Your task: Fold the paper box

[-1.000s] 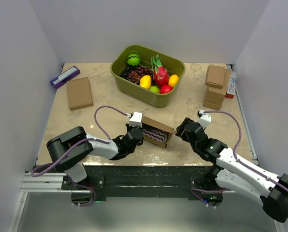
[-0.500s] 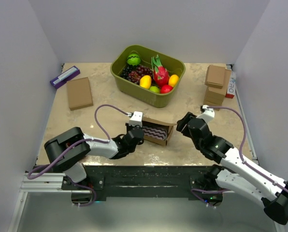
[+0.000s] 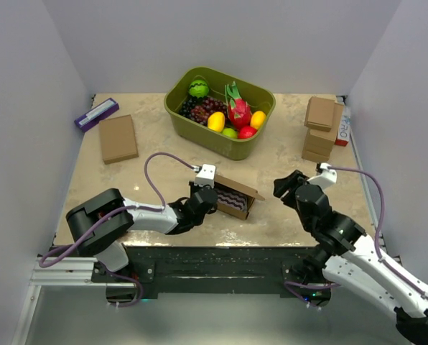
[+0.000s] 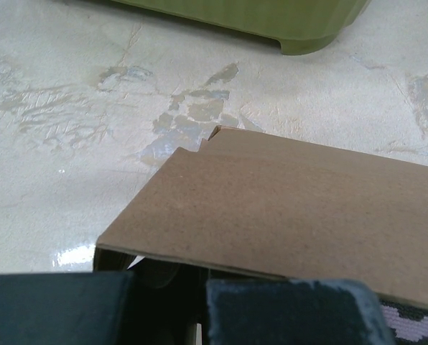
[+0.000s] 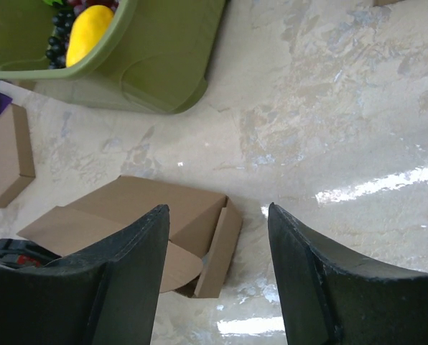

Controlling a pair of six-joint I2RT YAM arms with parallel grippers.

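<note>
Cardboard comes first: the paper box sits on the counter on the near side of the green bin, apart from it. Its lid slants up so the zigzag lining shows beneath, so by my reading it is not shut. My left gripper is at the box's end that lies farther left of the bin. Its fingers are drawn narrow with only a slit between them, and they look to be nipping the end wall under the lid's edge. My right gripper hangs to the near right of the bin, spread wide and holding nothing, clear of the box's other end.

The step in hand, I judge, is bringing the lid down and tucking it. To do that well I would hold the left pinch firm so the box cannot skid, then bring the right gripper over the lid's free edge. From there I would press low and evenly — steering the rounded tab and the side flap at that end inside the wall rather than crushing them outside.

The box's long axis runs across the counter, roughly parallel to the bin's near wall though slightly skewed — the open mouth seems to face my bases.
</note>
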